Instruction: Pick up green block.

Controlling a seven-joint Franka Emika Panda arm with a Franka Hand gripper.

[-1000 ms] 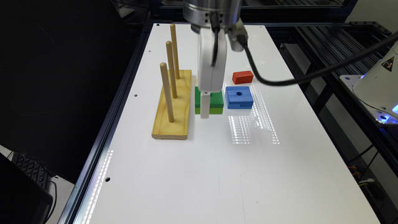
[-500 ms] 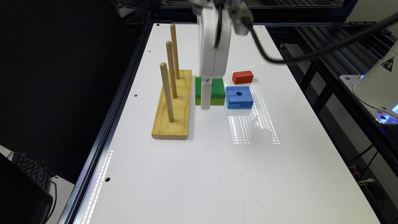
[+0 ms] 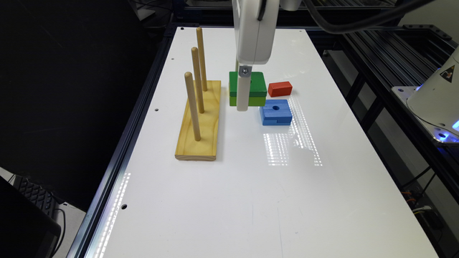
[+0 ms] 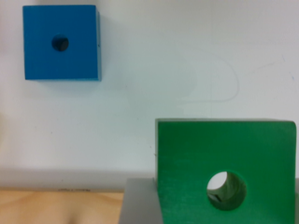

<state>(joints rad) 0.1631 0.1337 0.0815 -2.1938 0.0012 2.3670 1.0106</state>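
The pincer (image 3: pixel 243 104) was seen clamped on the square, flat wooden green block with its dark top, lime lower layer and round centre hole (image 3: pixel 254 87), one grey finger (image 4: pixel 140 205) being pressed against the block's side in the wrist view. A second earlier the block had been resting on the white table (image 3: pixel 251 186) between the peg stand and the blue block, with the pincer lowered around it; half a second earlier it had begun to rise. By this moment it had been carried higher, and in the wrist view the table could be seen through the hole, which suggested that the block hung clear of the surface. The lift was therefore judged essentially accomplished, with only a secure hold left to be confirmed.

Nearest the camera, the pale wooden base with three upright dowels (image 3: pixel 199 122) was left undisturbed on the exterior view's left. Just beyond it the square blue wooden block with a centre hole (image 3: pixel 275 111) lay flat on the table, apart from the raised block. Farthest back, the small red rectangular block (image 3: pixel 280 89) was also left unmoved.
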